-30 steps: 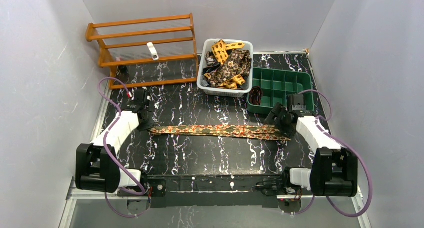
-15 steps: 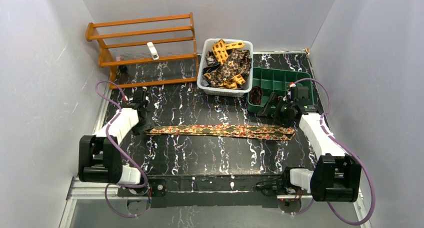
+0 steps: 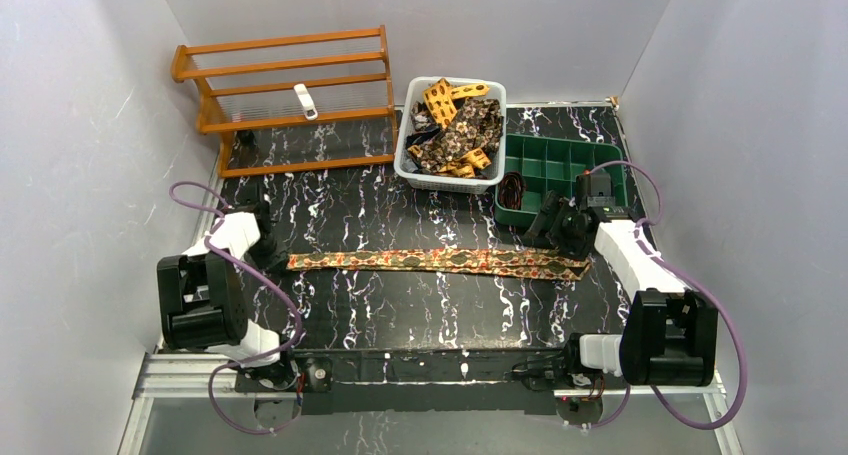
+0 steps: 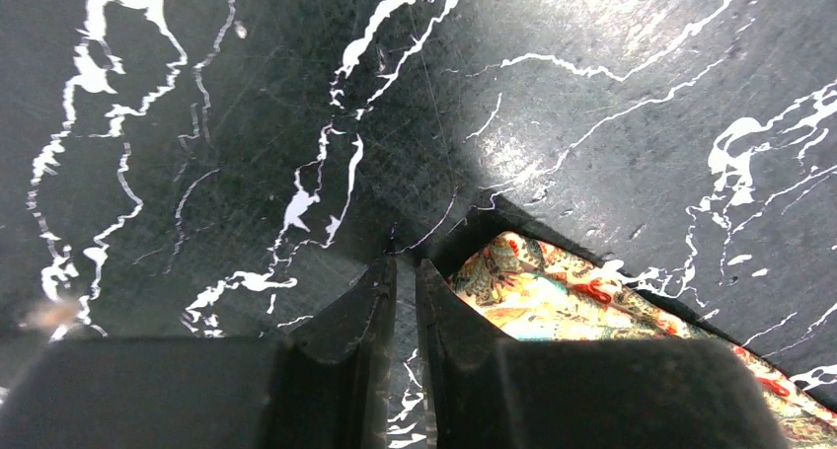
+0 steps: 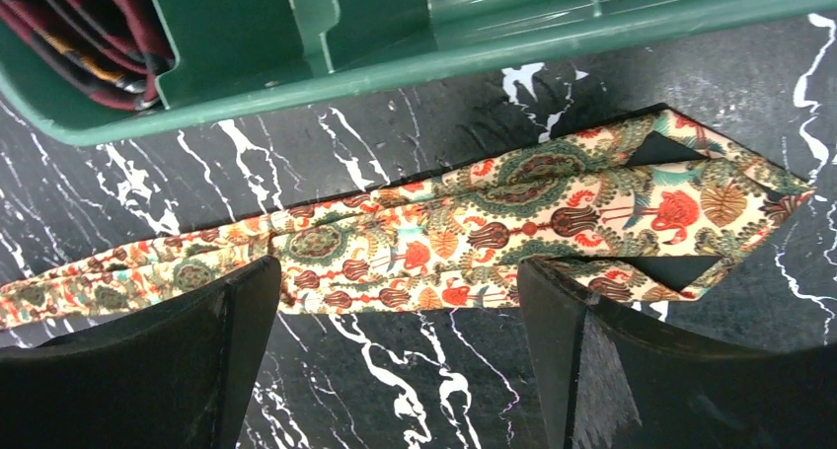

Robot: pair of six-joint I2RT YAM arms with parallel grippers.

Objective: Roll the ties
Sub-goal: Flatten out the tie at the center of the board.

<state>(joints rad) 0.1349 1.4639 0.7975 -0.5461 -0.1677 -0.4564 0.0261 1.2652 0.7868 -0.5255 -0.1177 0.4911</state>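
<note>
**Inspector:** Where is the work piece?

**Operator:** One patterned tie [image 3: 440,261] lies flat at full length across the table [image 3: 400,315]. Its narrow end points toward the left arm and its wide pointed end toward the right. More ties [image 3: 455,125] are heaped in the white basket [image 3: 402,165] at the back. A dark coil [image 3: 512,189] sits in a corner compartment of the green tray [image 3: 570,170].

**Inspector:** End effectors?

**Operator:** The left gripper [image 4: 405,271] has its fingers drawn almost together, with only a slit between them and nothing in it. The tie's narrow tip lies just beside one finger, not between the two. The right gripper [image 5: 397,276] has its jaws spread wide over the wide end and holds nothing. It hovers clear of the cloth.

**Inspector:** Handling assessment?

**Operator:** I judge the fabric light, thin and limp, and probably smooth against the marbled top. It will likely slide and bunch rather than resist. It has no stiffness to push against, so a pinch at one point drags the rest along. It is not fragile, but it can skew or crease.

**Inspector:** Recommended hold?

**Operator:** Pinch the narrow tip across its width at the very end, and turn it over to seed the coil. The wide end should be pressed lightly to keep the strip straight. The main risk is the fingers closing on bare table beside the tip.
</note>
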